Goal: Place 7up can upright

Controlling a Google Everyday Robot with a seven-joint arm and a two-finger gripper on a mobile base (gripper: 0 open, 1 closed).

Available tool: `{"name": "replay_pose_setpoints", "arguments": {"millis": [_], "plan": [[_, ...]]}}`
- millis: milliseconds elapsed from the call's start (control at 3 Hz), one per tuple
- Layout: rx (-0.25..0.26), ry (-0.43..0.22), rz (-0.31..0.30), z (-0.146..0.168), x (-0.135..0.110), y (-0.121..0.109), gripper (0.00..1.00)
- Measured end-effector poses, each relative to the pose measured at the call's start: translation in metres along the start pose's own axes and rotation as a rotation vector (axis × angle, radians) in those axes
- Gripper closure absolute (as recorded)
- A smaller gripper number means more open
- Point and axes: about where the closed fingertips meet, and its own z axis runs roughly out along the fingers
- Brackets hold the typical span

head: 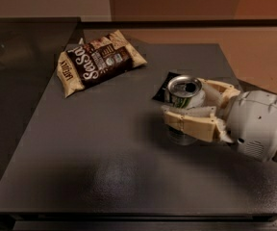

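Note:
The 7up can [184, 89] is held upright above the dark table [105, 148], right of centre, with its open shiny top facing up. My gripper [187, 105] reaches in from the right and is shut on the can. One cream finger [191, 123] crosses the front of the can's body and the other finger [218, 87] lies behind it. The lower part of the can is partly hidden by the front finger. The can's base appears to be off the table.
A brown-and-cream snack bag [97, 61] lies at the back left of the table. A flat black packet [163, 86] lies just behind the can, partly hidden by it. The table's right edge runs close behind the white arm housing [258, 124].

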Motion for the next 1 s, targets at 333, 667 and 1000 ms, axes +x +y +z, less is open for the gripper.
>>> {"name": "replay_pose_setpoints", "arguments": {"millis": [333,667,1000], "plan": [[0.007,-0.012,-0.015,-0.005,0.012,0.003,1.00],[0.007,-0.018,-0.005,-0.008,0.025,0.003,1.00],[0.004,-0.015,0.020,-0.009,0.039,0.001,1.00]]}}
